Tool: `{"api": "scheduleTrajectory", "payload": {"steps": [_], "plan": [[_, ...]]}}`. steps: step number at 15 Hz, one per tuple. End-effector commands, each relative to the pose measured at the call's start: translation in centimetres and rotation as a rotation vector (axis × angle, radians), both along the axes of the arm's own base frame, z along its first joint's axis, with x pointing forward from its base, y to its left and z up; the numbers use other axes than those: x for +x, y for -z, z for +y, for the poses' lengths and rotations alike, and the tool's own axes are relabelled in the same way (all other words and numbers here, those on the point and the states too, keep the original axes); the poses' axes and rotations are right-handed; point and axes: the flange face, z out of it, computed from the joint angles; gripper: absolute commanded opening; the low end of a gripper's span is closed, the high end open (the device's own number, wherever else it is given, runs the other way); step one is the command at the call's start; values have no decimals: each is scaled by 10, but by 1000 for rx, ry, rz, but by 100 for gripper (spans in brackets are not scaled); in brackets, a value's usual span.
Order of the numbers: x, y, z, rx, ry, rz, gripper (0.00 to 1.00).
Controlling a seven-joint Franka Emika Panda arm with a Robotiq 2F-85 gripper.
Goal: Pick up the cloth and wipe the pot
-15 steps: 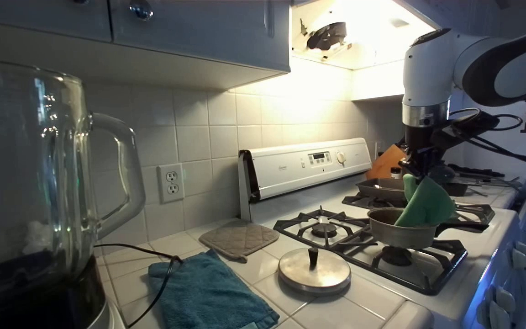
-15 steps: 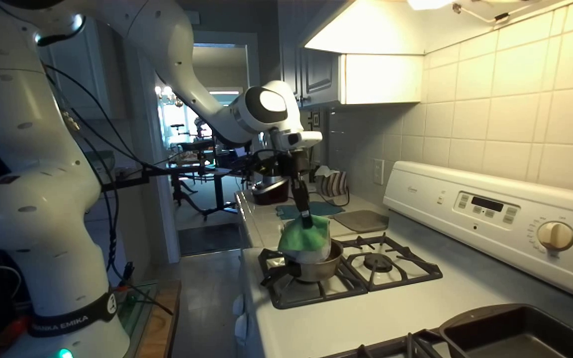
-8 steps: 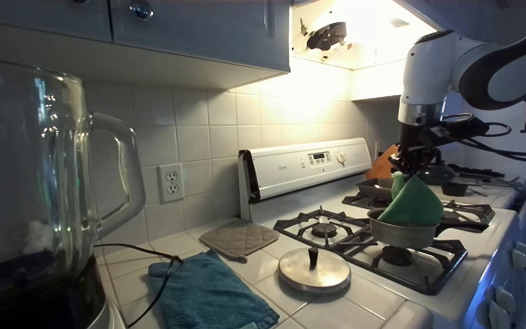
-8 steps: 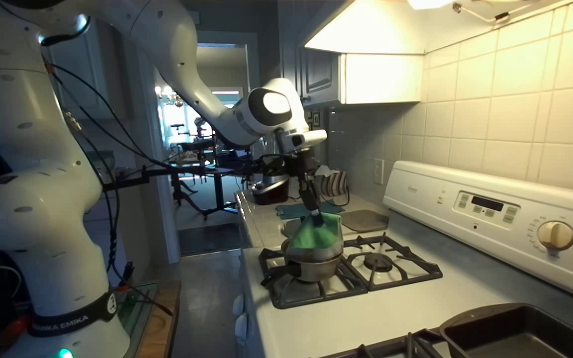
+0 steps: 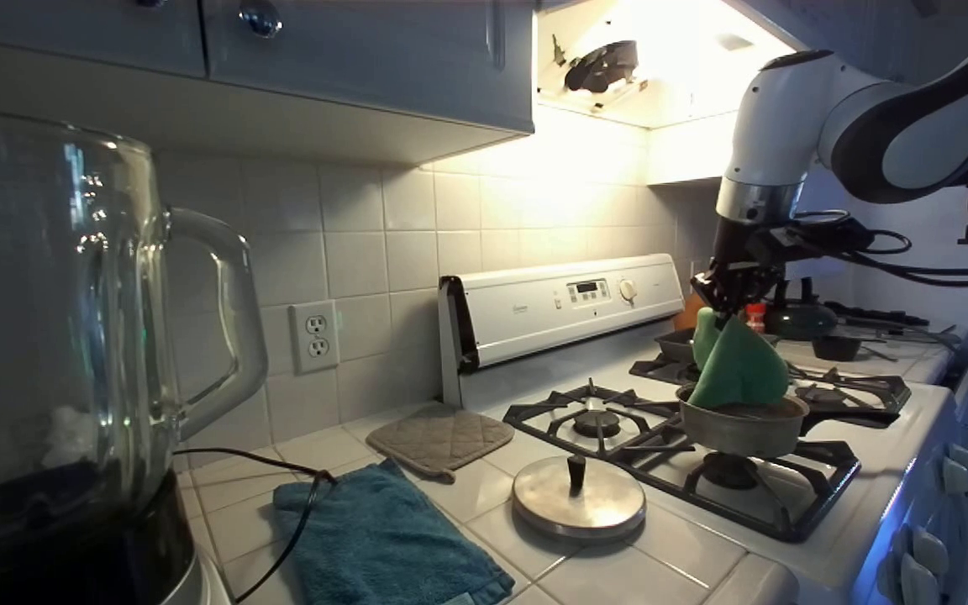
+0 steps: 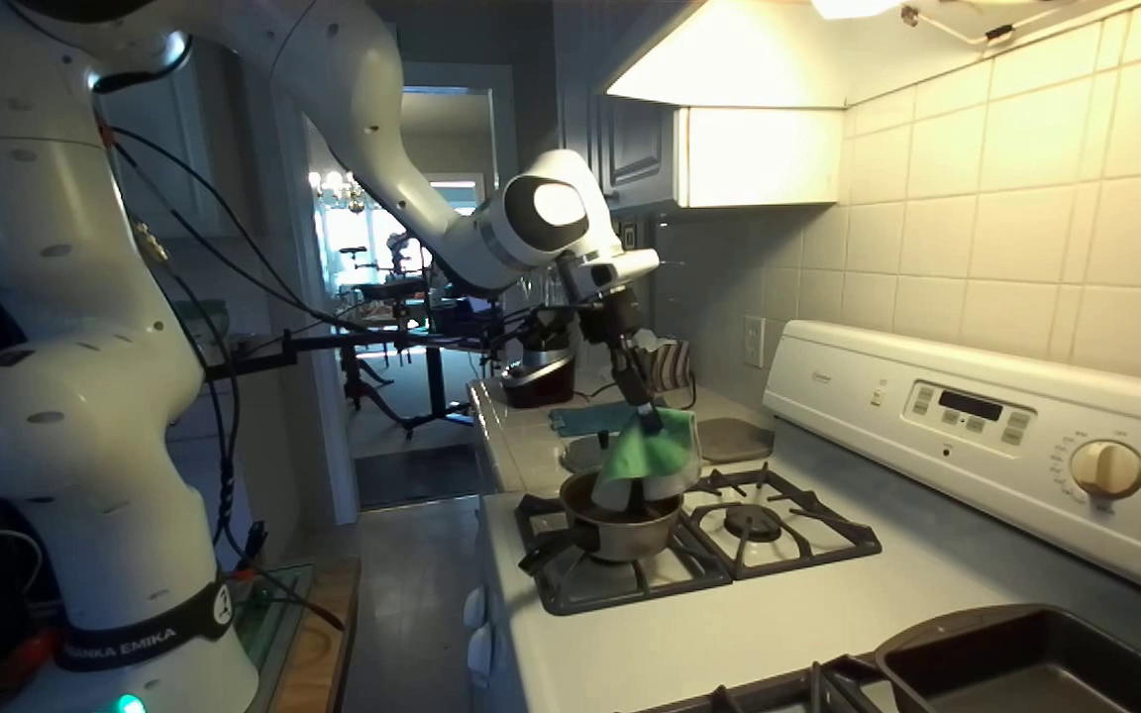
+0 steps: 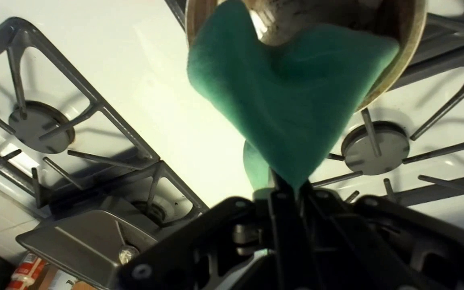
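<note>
The green cloth (image 5: 740, 365) hangs from my gripper (image 5: 723, 315), its lower part over and inside the rim of the pot (image 5: 740, 433). The pot is a small grey metal pan with a dark handle (image 6: 556, 550), upright on a front burner. In the wrist view the gripper (image 7: 295, 186) is shut on a pinched fold of the cloth (image 7: 288, 100). The cloth covers the near part of the pot (image 7: 412, 44) there; the pot's stained inner floor shows beyond it. Whether the cloth touches the pot's inner wall or floor cannot be told.
A metal lid (image 5: 578, 508), a grey pot holder (image 5: 440, 439) and a blue towel (image 5: 391, 538) lie on the tiled counter. A glass blender jug (image 5: 39, 336) stands nearby. A dark baking pan (image 6: 1046, 659) sits on another burner. The stove's control panel (image 6: 986, 416) rises behind.
My gripper and the cloth have moved across the pot toward the stove's control panel side, with the wrist tilting. The grip on the cloth is kept. The pot has not moved.
</note>
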Motion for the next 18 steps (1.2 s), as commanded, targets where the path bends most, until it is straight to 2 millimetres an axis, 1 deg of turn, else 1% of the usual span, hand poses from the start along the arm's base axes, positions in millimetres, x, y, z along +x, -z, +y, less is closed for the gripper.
{"api": "scheduleTrajectory", "payload": {"steps": [1, 4, 7, 10, 14, 18], "plan": [[22, 6, 17, 28, -44, -32, 1], [31, 15, 35, 59, -120, -29, 1], [34, 22, 54, 93, -210, -13, 1], [29, 18, 69, 122, -277, -2, 1], [16, 5, 88, 134, -359, 41, 1], [6, 8, 94, 136, -399, 123, 1]]}}
